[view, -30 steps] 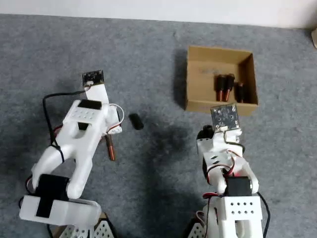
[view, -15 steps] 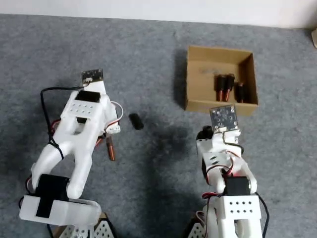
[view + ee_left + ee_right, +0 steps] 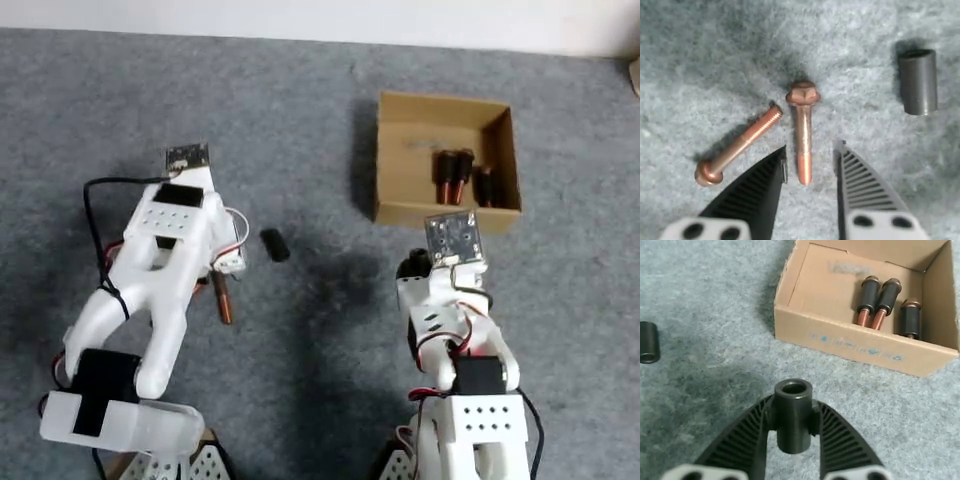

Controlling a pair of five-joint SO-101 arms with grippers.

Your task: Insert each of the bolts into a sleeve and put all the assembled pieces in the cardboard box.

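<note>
Two copper bolts lie on the grey carpet: a hex-head bolt (image 3: 803, 131) and a tilted one (image 3: 737, 146) beside it. My left gripper (image 3: 811, 150) is open just above them, and the threaded end of the hex-head bolt lies between its fingers. A loose black sleeve (image 3: 918, 81) lies apart from the bolts, also seen in the high view as the sleeve (image 3: 274, 245). My right gripper (image 3: 792, 407) is shut on another black sleeve (image 3: 792, 422), held upright short of the cardboard box (image 3: 855, 342). Three assembled pieces (image 3: 879, 302) lie inside the box.
The cardboard box (image 3: 400, 213) stands at the back right, just beyond the right arm (image 3: 455, 320). The left arm (image 3: 165, 270) covers most of the bolts from above; one bolt (image 3: 222, 298) shows beside it. Open carpet lies between the arms.
The left arm has shifted slightly and settled over the bolts. The right arm, its sleeve and the loose sleeve have not moved.
</note>
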